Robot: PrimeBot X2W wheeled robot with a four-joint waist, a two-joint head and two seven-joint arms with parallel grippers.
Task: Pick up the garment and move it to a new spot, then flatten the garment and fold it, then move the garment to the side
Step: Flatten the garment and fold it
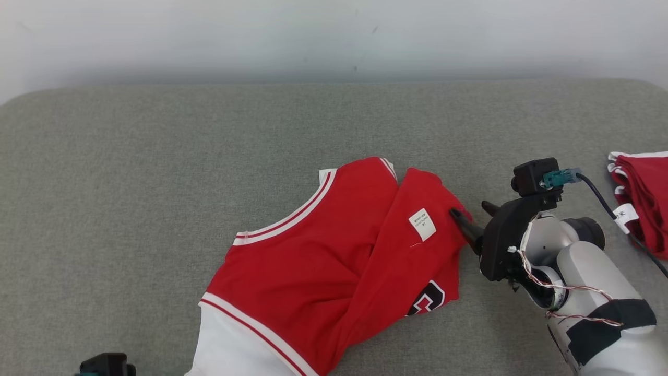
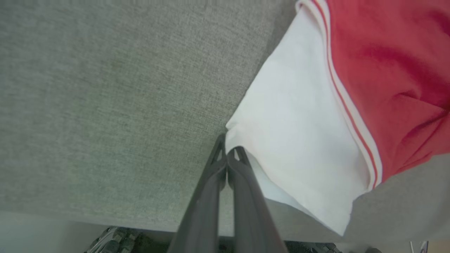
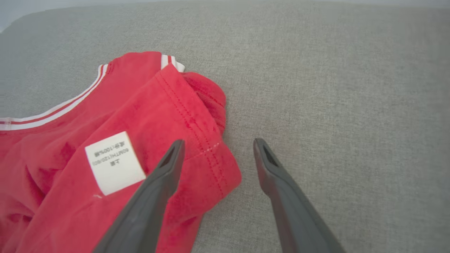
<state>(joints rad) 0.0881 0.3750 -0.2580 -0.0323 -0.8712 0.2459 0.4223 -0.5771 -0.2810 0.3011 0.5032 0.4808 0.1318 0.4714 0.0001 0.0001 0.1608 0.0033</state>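
Red garment (image 1: 313,245) on cushion (image 1: 156,156), left pincer (image 2: 227,151) pinching edge.

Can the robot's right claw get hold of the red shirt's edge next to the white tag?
Probably yes. The right claw is open, one finger above the red and white fabric shirt near its white rectangular tag, the other above the bare grey woven surface. Nothing blocks it.

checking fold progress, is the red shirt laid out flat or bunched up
Bunched up: the shirt is twisted over itself on the grey surface, with its inside label facing up.
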